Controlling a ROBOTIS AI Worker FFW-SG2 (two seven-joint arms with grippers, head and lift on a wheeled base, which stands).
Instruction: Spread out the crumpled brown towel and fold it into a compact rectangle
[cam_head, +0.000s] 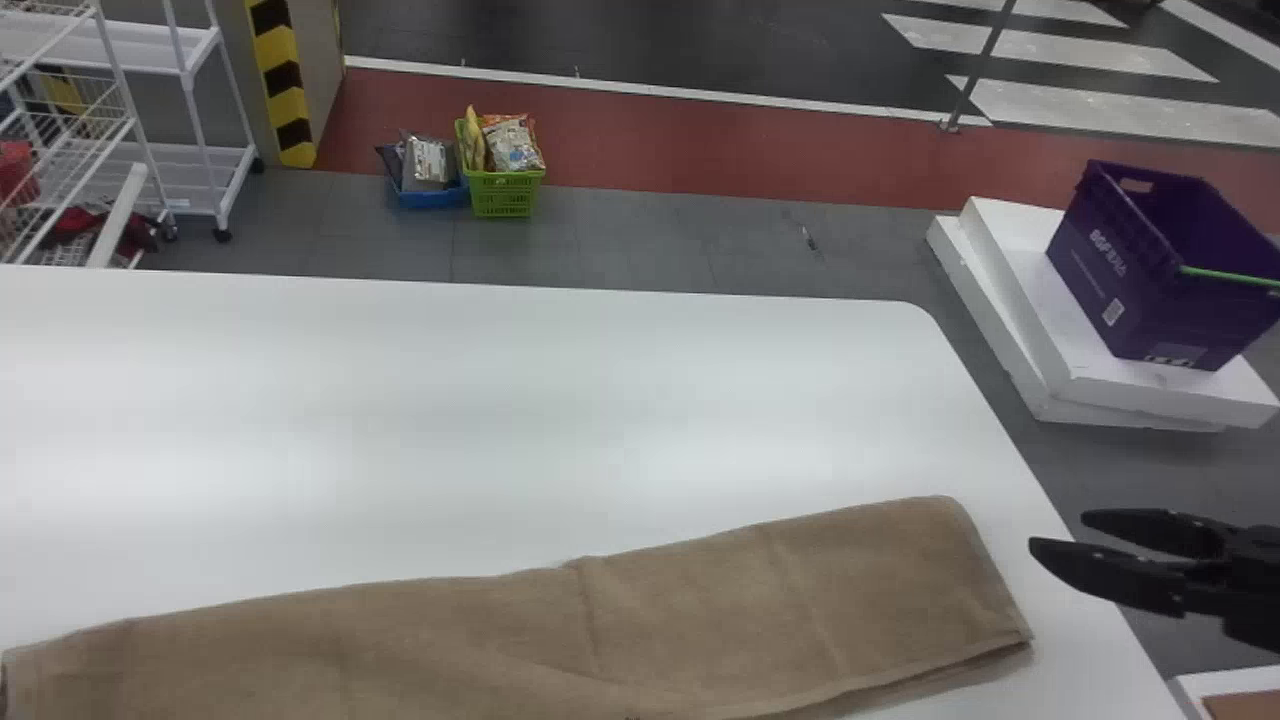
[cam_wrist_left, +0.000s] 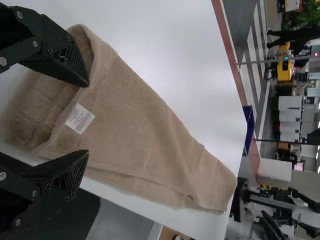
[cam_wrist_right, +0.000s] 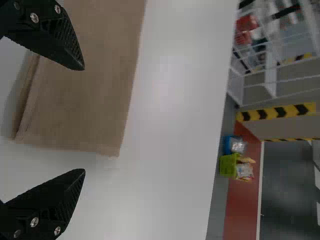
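My brown terry-cloth towel (cam_head: 600, 630) lies as a long, folded, lightly creased strip along the near part of the smooth white tabletop (cam_head: 450, 400) – layers visible at the R end, white label (cam_wrist_left: 80, 118) near the loosely curled L end. L gripper (cam_wrist_left: 87, 118) and R gripper (cam_head: 1058, 531) both have fingers apart, nothing held. Beyond: green plastic basket (cam_head: 505, 192) w/ snack bags (cam_head: 513, 143), blue tray (cam_head: 432, 196) w/ silvery packs (cam_head: 427, 163), purple plastic crate (cam_head: 1140, 280) on white slabs (cam_head: 1150, 385); grey tile floor (cam_head: 640, 240), red strip (cam_head: 700, 135).
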